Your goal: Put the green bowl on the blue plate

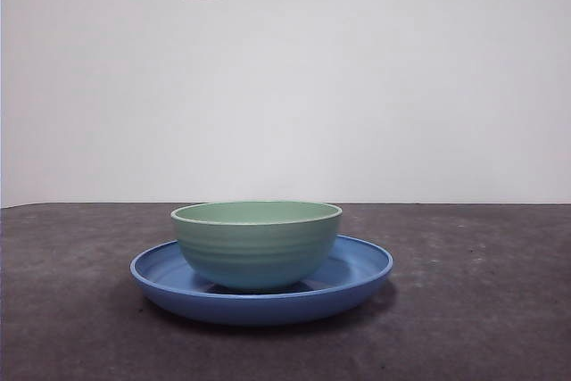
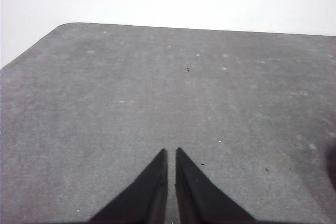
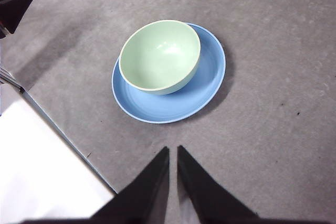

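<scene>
Grey table (image 1: 482, 310); green bowl (image 1: 257, 243) upright on blue plate (image 1: 357, 276); right gripper (image 3: 173, 150) above, jaws nearly closed, empty; left gripper (image 2: 171, 153) likewise.

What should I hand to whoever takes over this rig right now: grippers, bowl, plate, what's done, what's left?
Left gripper: shut, empty, over bare table, away from the dishes.
Right gripper: shut, empty, held back above the table short of the plate.
Green bowl: upright, empty, sitting on the blue plate, off-centre toward one side of it.
Done: bowl is on the plate, nothing held.
Left: apparently nothing; recentre the bowl only if that matters.
</scene>
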`<action>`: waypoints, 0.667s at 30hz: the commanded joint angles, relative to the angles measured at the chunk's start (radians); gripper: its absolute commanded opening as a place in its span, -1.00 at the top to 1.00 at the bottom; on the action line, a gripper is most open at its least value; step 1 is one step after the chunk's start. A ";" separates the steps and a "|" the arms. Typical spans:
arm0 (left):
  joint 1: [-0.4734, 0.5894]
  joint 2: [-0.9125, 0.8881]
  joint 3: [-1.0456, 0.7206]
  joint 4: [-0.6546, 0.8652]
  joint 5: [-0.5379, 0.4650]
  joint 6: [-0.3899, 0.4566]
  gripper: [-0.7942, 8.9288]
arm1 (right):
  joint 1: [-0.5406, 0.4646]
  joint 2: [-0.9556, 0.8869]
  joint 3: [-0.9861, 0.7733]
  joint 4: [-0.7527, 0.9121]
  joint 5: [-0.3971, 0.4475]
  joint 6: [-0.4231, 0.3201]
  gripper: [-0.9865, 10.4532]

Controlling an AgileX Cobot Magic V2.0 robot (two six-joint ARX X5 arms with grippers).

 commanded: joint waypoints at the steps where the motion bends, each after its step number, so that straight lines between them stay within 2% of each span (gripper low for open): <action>1: 0.001 -0.002 -0.020 -0.008 -0.006 -0.002 0.79 | -0.009 -0.004 0.009 0.009 -0.002 -0.008 0.79; 5: 0.001 -0.002 -0.020 -0.008 -0.006 -0.002 0.79 | -0.083 -0.070 -0.023 0.060 -0.025 -0.008 0.79; 9: 0.001 -0.002 -0.020 -0.008 -0.006 -0.002 0.79 | -0.181 -0.206 -0.161 0.266 -0.026 -0.013 0.79; 14: 0.001 -0.002 -0.020 -0.008 -0.006 -0.002 0.79 | -0.266 -0.386 -0.493 0.673 0.048 -0.010 0.79; 17: 0.001 -0.002 -0.020 -0.008 -0.006 -0.002 0.79 | -0.300 -0.488 -0.671 0.840 0.082 -0.008 0.79; 20: 0.001 -0.002 -0.020 -0.008 -0.006 -0.002 0.79 | -0.332 -0.568 -0.797 0.937 0.201 -0.007 0.79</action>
